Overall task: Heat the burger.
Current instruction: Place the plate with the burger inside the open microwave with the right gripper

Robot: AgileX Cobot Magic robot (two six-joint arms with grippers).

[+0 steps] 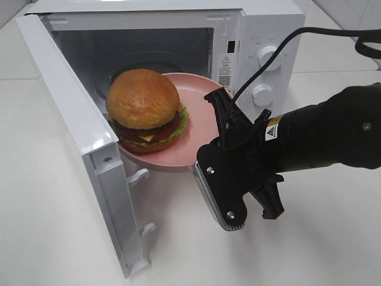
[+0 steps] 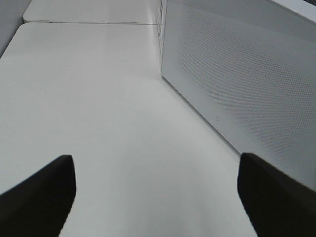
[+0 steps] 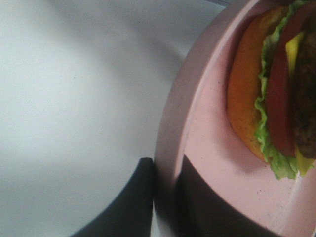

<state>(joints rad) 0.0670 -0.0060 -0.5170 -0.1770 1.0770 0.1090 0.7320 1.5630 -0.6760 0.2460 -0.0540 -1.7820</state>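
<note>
The burger (image 1: 143,101), with a golden bun, lettuce, tomato and cheese, sits on a round pink plate (image 1: 199,98). The plate is at the mouth of the open white microwave (image 1: 262,30), partly inside the cavity. My right gripper (image 1: 218,106) is shut on the plate's near right rim. In the right wrist view its dark fingers (image 3: 136,202) pinch the plate rim (image 3: 170,148), and the burger (image 3: 274,94) lies just beyond. My left gripper (image 2: 155,165) is open over bare table beside the microwave door (image 2: 237,74). It does not show in the high view.
The microwave door (image 1: 77,125) swings wide open to the left, its latch hooks (image 1: 138,176) pointing right. Two knobs (image 1: 268,58) sit on the control panel. A black cable (image 1: 280,47) runs from the right arm across the microwave front. White table (image 1: 321,238) surrounds everything.
</note>
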